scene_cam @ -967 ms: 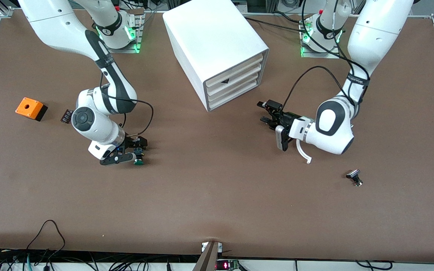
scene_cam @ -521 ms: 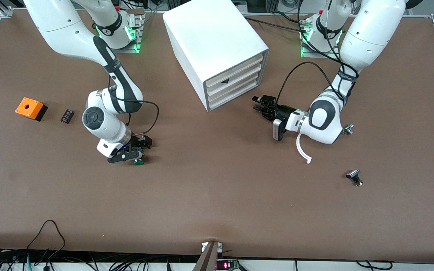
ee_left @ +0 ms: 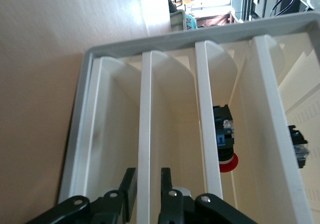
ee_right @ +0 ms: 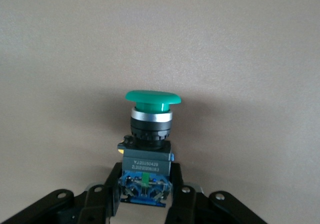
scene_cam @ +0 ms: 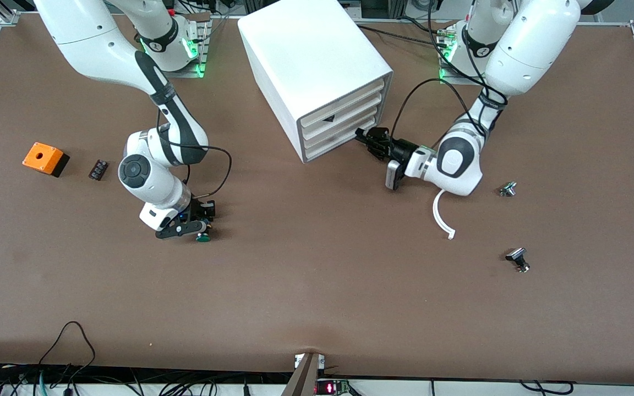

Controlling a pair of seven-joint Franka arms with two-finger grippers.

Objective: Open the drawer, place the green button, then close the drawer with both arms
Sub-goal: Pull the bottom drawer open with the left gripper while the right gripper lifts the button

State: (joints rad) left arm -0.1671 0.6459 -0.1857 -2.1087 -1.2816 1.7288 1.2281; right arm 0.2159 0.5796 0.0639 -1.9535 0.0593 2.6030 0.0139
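Note:
The white cabinet (scene_cam: 306,49) stands mid-table with four stacked cream drawer fronts, all pushed in. My left gripper (scene_cam: 365,137) is at those fronts. In the left wrist view its fingers (ee_left: 167,186) stand open on either side of the lip of the second drawer from the bottom (ee_left: 148,134). The button (scene_cam: 202,236) lies on its side on the table toward the right arm's end. My right gripper (scene_cam: 200,215) is shut on the button's black body (ee_right: 147,159), and the green cap (ee_right: 152,97) points away from the fingers.
An orange box with a hole (scene_cam: 45,158) and a small black part (scene_cam: 97,169) lie near the right arm's end. Two black-and-silver capped parts (scene_cam: 518,258) (scene_cam: 508,189) and a white curved strip (scene_cam: 442,217) lie near the left arm. A red-capped part (ee_left: 225,144) sits inside the cabinet.
My left arm has swung toward the cabinet and its gripper has reached the drawer fronts, uncovering a small capped part. My right gripper's fingers have drawn in on the button.

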